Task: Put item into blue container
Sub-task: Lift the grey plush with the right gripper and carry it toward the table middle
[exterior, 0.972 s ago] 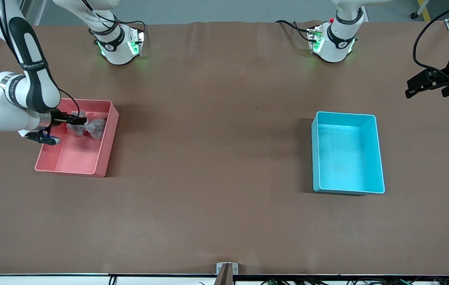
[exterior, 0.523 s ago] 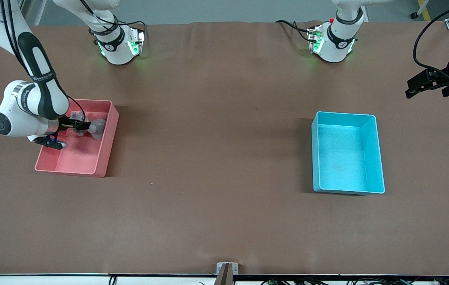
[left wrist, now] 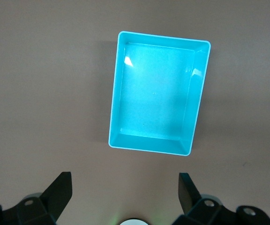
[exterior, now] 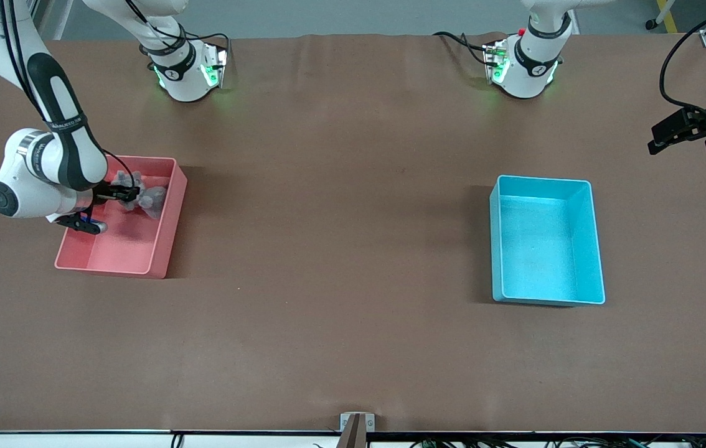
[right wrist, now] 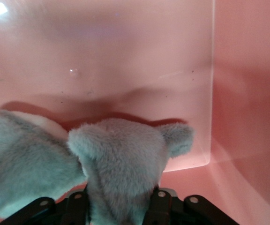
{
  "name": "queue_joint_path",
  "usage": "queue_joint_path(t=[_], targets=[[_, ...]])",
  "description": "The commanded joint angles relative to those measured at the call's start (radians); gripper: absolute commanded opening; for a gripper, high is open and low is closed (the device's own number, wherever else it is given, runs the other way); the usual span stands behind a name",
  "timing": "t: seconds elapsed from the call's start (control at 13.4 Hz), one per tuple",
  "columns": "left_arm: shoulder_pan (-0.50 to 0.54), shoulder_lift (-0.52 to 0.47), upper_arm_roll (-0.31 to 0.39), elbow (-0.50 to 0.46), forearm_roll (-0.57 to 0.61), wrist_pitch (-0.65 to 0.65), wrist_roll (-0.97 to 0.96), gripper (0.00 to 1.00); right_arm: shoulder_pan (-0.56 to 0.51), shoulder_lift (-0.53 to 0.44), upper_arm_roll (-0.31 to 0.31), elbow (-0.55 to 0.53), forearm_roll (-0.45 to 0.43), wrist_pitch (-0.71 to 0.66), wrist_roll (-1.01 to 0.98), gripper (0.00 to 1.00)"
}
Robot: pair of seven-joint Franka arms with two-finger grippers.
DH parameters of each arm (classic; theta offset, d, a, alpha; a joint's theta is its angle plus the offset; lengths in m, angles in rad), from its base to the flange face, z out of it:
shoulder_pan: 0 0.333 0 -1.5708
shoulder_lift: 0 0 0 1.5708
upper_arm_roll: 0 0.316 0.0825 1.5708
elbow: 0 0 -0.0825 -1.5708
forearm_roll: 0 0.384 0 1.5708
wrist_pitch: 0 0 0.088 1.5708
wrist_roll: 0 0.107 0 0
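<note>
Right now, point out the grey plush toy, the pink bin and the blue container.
grey plush toy (right wrist: 121,164), right wrist view, furry middle.
pink bin (exterior: 169,221), front view, side wall.
blue container (exterior: 596,249), front view, side wall.

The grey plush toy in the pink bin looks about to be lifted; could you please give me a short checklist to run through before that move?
1. Right gripper closed on the grey plush toy: ok, fingers press it on both sides.
2. Toy clear of the pink bin: not ok, it is inside, near a wall.
3. Blue container empty and upright: ok.
4. Table between the bins bare: ok.
5. Left gripper out of the way: ok, open, waiting over the table's end past the blue container.
6. Grip firm enough to lift: cannot tell.
</note>
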Motion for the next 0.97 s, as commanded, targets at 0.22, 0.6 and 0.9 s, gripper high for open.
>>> queue_joint_path(t=[0.22,0.6,0.9], targets=[[0.032,-0.007,0.006,0.007,-0.015,-0.009,0.068,1.0,-0.01,-0.011,0.007,0.12,0.003,-0.152,0.003,0.01],[0.029,-0.001,0.004,0.007,-0.015,-0.003,0.065,1.0,0.041,-0.015,0.015,0.333,0.01,-0.405,0.177,0.01],[0.029,0.002,0.001,0.007,-0.015,0.0,0.066,1.0,0.156,-0.02,0.021,0.443,0.082,-0.453,0.39,0.01]])
